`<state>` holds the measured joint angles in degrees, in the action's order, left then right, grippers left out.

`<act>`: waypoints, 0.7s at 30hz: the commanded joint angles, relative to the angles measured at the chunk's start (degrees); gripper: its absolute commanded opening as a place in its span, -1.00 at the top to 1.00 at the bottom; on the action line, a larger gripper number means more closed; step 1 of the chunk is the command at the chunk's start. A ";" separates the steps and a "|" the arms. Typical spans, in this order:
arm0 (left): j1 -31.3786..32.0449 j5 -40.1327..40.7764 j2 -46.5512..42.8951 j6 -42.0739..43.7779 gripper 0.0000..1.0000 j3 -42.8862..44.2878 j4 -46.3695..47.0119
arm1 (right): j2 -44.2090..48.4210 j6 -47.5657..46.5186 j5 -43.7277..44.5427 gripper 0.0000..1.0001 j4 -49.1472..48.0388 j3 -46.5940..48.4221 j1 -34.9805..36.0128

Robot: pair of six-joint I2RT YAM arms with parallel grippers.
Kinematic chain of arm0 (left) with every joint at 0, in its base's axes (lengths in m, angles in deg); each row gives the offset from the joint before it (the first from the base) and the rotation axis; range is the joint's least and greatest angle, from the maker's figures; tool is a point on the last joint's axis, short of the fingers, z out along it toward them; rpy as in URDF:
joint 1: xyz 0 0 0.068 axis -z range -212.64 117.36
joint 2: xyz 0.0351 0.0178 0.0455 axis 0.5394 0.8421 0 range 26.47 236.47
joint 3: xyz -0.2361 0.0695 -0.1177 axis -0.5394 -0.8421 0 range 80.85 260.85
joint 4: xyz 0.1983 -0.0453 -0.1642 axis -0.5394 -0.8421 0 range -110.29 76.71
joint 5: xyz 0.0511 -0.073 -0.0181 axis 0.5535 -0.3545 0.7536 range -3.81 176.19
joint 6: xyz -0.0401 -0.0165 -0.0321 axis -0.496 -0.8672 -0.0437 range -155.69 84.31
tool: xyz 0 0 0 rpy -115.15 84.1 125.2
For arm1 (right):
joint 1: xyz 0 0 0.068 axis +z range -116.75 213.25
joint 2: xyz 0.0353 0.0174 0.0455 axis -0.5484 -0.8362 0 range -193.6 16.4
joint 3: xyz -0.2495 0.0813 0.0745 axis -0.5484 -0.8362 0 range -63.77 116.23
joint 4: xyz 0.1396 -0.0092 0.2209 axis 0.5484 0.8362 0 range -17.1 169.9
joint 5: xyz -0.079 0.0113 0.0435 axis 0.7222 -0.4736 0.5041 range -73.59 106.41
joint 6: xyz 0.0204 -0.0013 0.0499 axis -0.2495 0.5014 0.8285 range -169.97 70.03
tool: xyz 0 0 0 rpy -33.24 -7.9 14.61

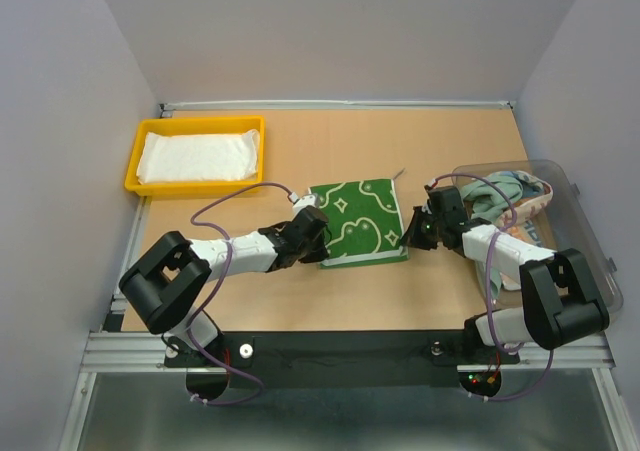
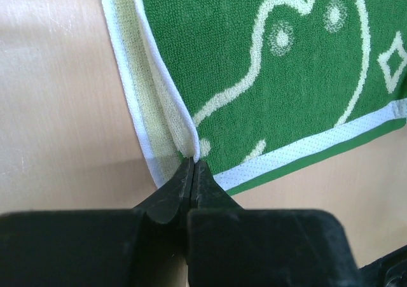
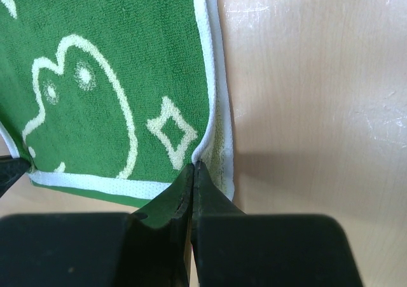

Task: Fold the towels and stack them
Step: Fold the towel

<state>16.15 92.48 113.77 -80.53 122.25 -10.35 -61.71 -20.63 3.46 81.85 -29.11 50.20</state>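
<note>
A white towel (image 1: 197,156) lies in the yellow tray (image 1: 133,166) beyond the left gripper (image 2: 194,163); crumpled towels (image 1: 500,199) fill the clear bin (image 1: 590,231) beside the right gripper (image 3: 194,166). Both arms reach low, jaws pinched tight on the near corners of the green towel (image 1: 360,221) spread between them.

Light tan wooden tabletop (image 1: 330,136), matte, evenly lit. Plain pale grey walls (image 1: 340,31) enclose three sides. Silver aluminium rail frame (image 1: 110,351) along near edge.
</note>
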 commanded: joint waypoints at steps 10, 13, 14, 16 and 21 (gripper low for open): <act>0.51 -0.30 2.42 1.51 0.48 2.89 -2.85 | 0.41 -0.51 -0.67 0.99 -2.18 -0.46 0.36; 0.51 -0.48 3.22 1.68 0.48 3.59 -2.85 | 0.50 -0.51 -0.67 0.99 -2.18 -0.73 0.36; 0.51 -0.57 3.57 1.95 0.31 3.68 -2.85 | 0.41 -0.51 -0.67 0.99 -2.27 -0.82 0.36; 0.60 -0.57 3.92 2.21 0.19 4.12 -2.85 | 0.41 -0.51 -0.76 0.99 -2.27 -0.82 0.36; 0.69 -0.13 3.40 2.21 0.24 4.38 -5.05 | 0.67 -0.43 -0.94 0.99 -2.45 -0.64 0.36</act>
<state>16.46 91.80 117.16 -79.20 125.38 -12.09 -61.71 -20.61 3.24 81.55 -29.11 50.20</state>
